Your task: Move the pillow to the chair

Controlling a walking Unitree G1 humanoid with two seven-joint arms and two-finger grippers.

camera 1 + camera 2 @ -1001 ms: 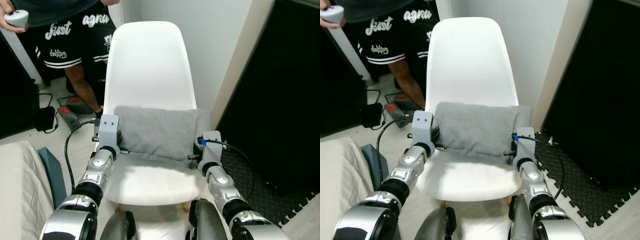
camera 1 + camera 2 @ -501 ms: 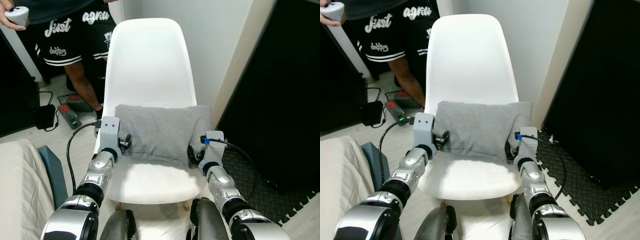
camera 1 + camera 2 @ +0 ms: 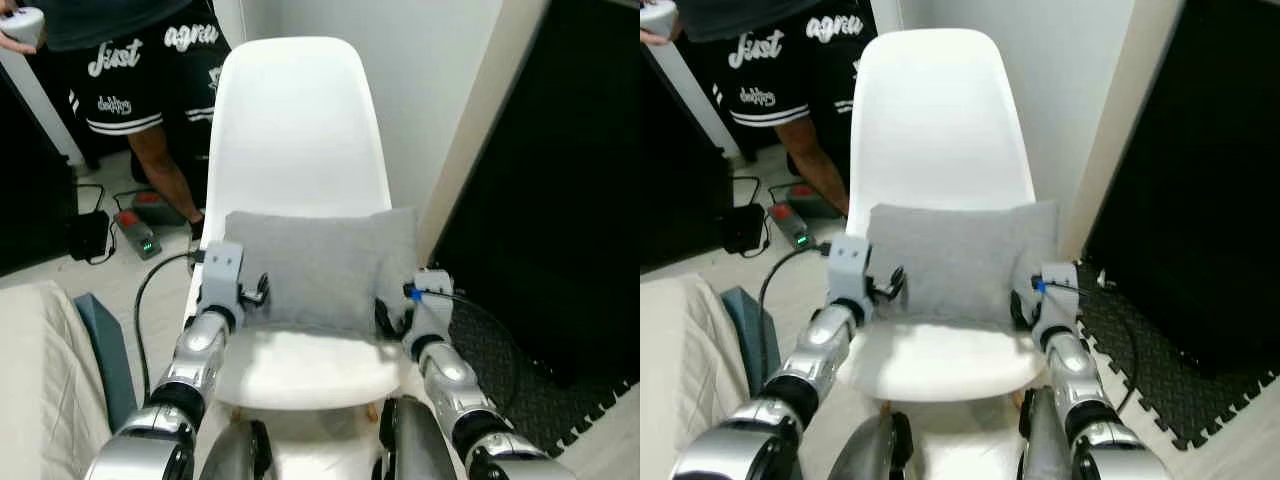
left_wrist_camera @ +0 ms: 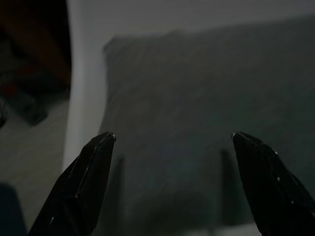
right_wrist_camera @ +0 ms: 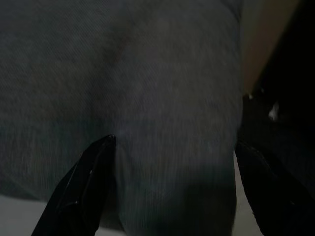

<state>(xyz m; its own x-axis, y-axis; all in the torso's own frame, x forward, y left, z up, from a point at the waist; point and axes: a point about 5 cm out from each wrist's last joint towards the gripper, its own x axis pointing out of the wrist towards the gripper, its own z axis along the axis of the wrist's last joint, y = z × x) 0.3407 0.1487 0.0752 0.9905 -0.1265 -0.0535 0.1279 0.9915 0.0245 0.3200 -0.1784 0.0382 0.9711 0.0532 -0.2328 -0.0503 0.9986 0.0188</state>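
Note:
A grey pillow [image 3: 315, 265] rests on the seat of a white chair [image 3: 290, 120] and leans against its back. My left gripper [image 3: 258, 290] is at the pillow's lower left corner, and in the left wrist view this gripper [image 4: 172, 135] is open, with the pillow [image 4: 197, 123] a little ahead of the fingertips. My right gripper [image 3: 385, 315] is at the lower right corner. In the right wrist view it [image 5: 172, 140] is open too, with the pillow's fabric [image 5: 162, 88] close in front. Neither gripper holds anything.
A person [image 3: 140, 60] in black shorts stands behind the chair on the left, holding a white controller [image 3: 20, 22]. A power strip and cables [image 3: 140, 235] lie on the floor there. A dark panel [image 3: 560, 180] and a black foam mat [image 3: 560, 400] are on the right. Beige bedding [image 3: 40, 390] is at the near left.
Both grippers are still at the pillow's ends, about where they were before. The pillow now leans more upright against the chair back.

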